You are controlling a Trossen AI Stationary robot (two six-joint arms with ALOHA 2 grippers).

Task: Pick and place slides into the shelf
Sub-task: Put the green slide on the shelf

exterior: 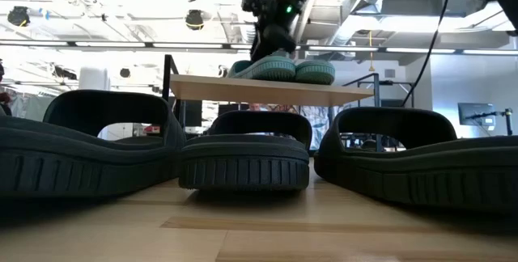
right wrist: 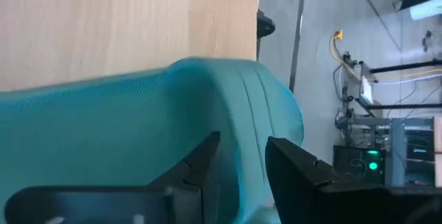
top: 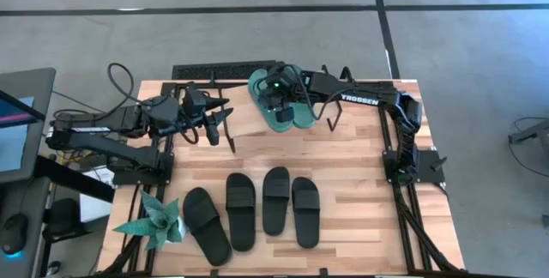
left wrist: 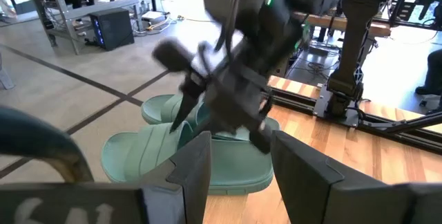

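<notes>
Two teal slides (top: 287, 111) lie side by side, soles down, on the shelf's slanted plank (exterior: 243, 90) at the table's far middle. My right gripper (right wrist: 242, 165) reaches down from the right and is part open around the left teal slide's strap. My left gripper (left wrist: 242, 172) hangs open in the air to the left of the shelf, nothing between its fingers. Several black slides (top: 257, 209) lie in a row on the tabletop near the front edge. My right gripper has the teal slide's strap between its two parted fingers, one finger (right wrist: 204, 162) over the footbed, the other (right wrist: 293, 169) outside the strap. The fingers slant down from above and from the right. The slide rests on the plank (right wrist: 124, 23).
A teal paper plant (top: 159, 220) stands at the near left corner. The shelf's thin black legs (top: 334, 117) stand beside the right arm. A monitor and desk (top: 17, 123) sit off the table's left edge. Bare wood lies between the shelf and the black slides.
</notes>
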